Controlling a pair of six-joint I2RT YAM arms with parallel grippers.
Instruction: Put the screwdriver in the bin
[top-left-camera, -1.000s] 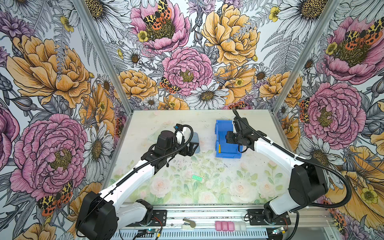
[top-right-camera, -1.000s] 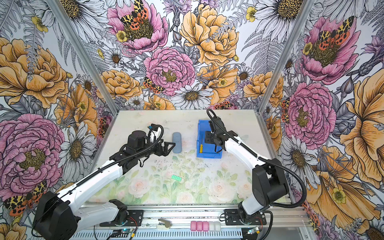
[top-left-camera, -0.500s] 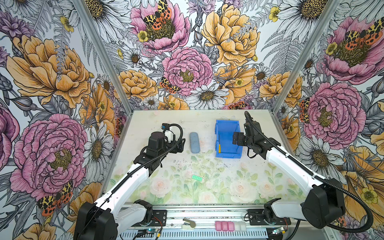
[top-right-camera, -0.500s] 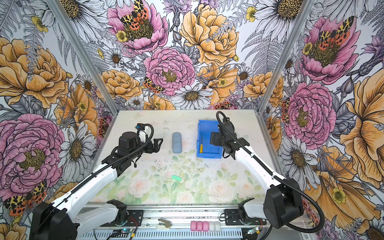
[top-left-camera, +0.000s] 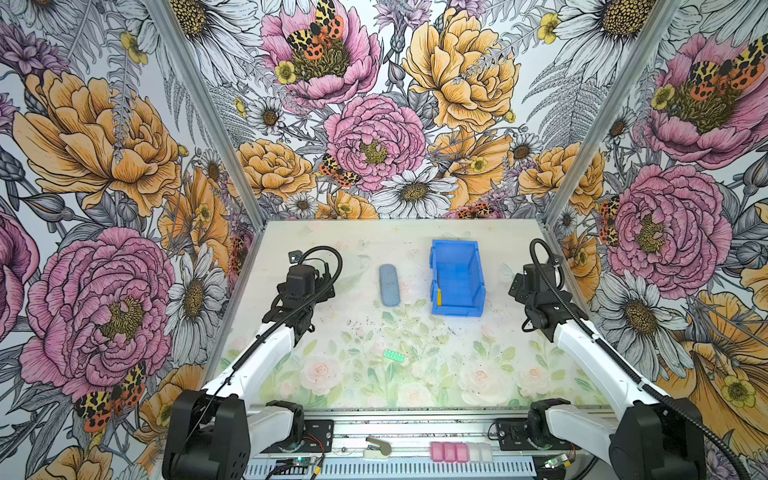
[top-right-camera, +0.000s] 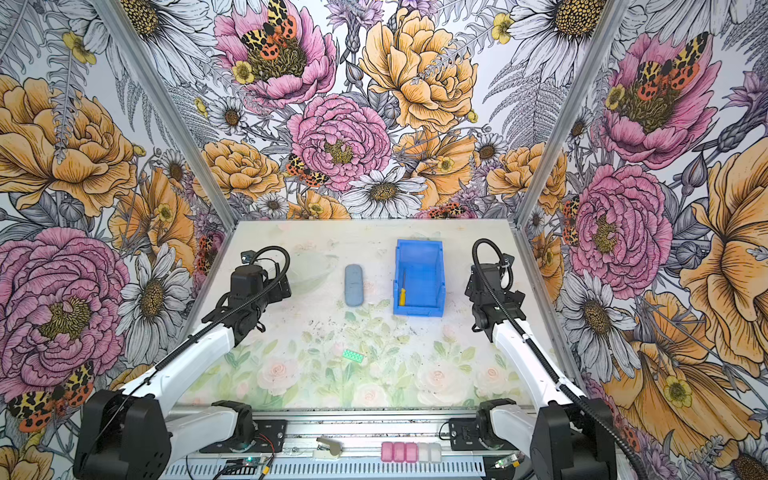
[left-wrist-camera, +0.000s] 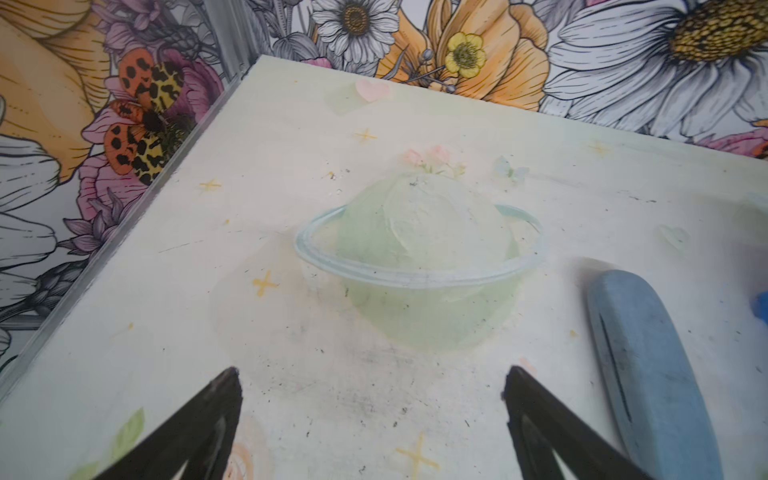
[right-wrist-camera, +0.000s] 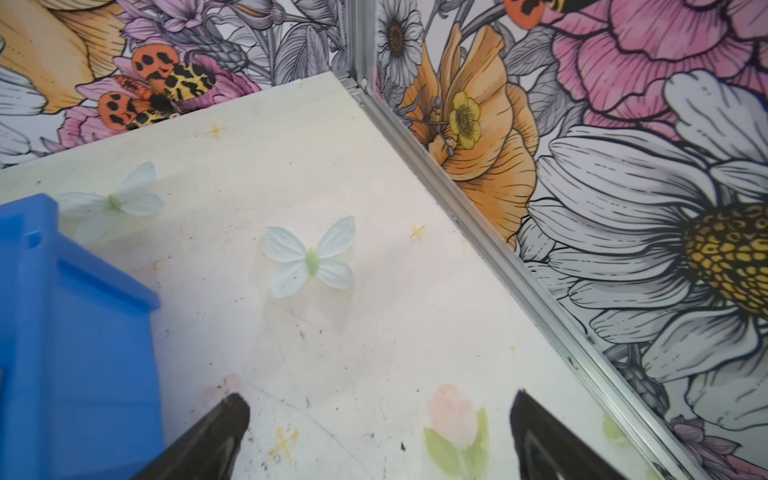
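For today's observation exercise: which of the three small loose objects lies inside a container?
The slim yellow-handled screwdriver: it lies inside the bright blue rectangular plastic bin, whereas the grey-blue oblong case and the small green studded brick lie outside it.

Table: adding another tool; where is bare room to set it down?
Bare: the near half around the green brick, and the strip between the bin and the right gripper. Tightest: the gap between the grey-blue case and the bin.

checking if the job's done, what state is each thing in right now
bright blue rectangular plastic bin: upright
slim yellow-handled metal screwdriver: lying inside bin
grey-blue oblong rounded case: closed, lying flat
small green studded brick: lying flat
left pincer: open, empty
right pincer: open, empty
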